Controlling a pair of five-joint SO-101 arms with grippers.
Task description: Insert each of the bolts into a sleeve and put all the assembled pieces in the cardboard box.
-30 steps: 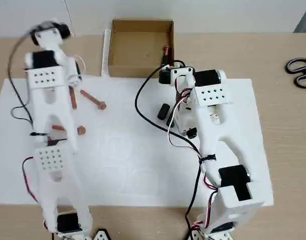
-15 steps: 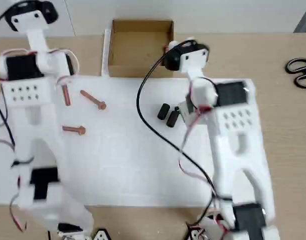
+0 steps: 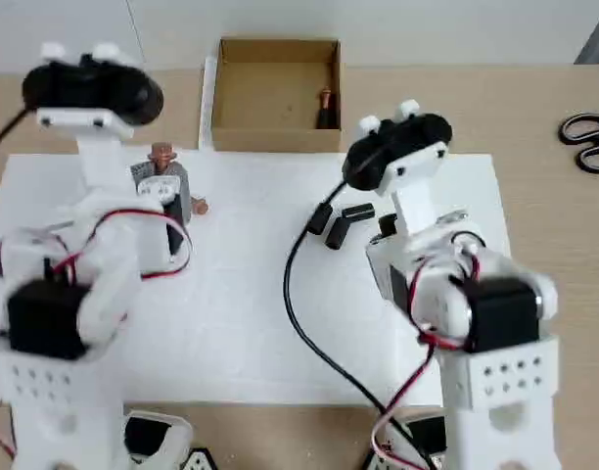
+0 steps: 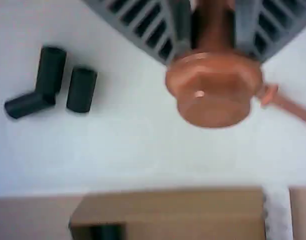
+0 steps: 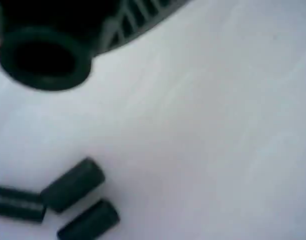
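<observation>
Above the white foam sheet (image 3: 241, 323), the left gripper (image 4: 211, 27) clamps a copper bolt (image 4: 213, 90) upright, head up, while the right gripper (image 5: 58, 25) grips a black sleeve (image 5: 43, 60). Three loose sleeves (image 3: 337, 232) lie just beside the right gripper and a second bolt (image 3: 198, 207) lies by the left. Beyond them, the cardboard box (image 3: 270, 47) holds one assembled piece (image 3: 325, 108).

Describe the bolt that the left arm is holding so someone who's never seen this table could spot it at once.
On the white sheet in front of the cardboard box, find the left gripper with grey ribbed fingers. The bolt is clamped between them, its copper-coloured head sticking out. The other bolt lies flat on the sheet beside it.
</observation>
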